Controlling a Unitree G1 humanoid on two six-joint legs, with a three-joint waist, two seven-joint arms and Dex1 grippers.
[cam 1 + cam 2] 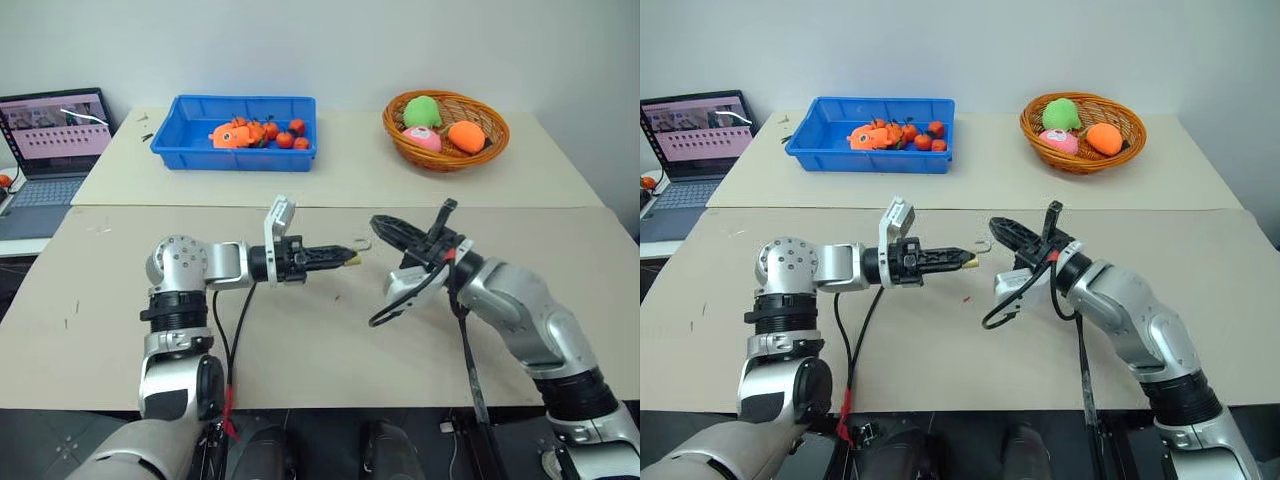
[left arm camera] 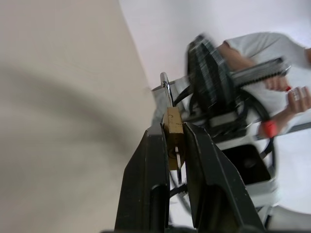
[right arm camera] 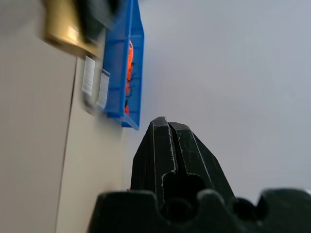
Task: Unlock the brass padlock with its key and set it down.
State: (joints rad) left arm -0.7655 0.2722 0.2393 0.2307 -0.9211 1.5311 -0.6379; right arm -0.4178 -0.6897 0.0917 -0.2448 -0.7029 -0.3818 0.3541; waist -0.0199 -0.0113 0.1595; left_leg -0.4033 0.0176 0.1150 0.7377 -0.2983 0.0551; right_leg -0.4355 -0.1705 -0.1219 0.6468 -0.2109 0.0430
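My left gripper (image 1: 345, 259) reaches level toward the right, shut on the brass padlock (image 1: 353, 260) at its fingertips. The silver shackle (image 1: 362, 243) sticks out past the tips. In the left wrist view the padlock (image 2: 172, 131) sits clamped between the two black fingers (image 2: 146, 165). A thin silvery sliver (image 2: 178, 167) at its lower end looks like the key. My right gripper (image 1: 379, 223) hovers just right of the padlock, a short gap away. It is shut, with nothing seen between its fingers (image 3: 167, 141). The padlock (image 3: 65, 29) and shackle (image 3: 95, 90) show blurred ahead of it.
A blue bin (image 1: 180, 150) with orange and red toys stands at the back left. A wicker basket (image 1: 445, 162) with plush fruit is at the back right. An open laptop (image 1: 55, 135) sits far left. Beige tabletop (image 1: 320, 340) lies beneath both arms.
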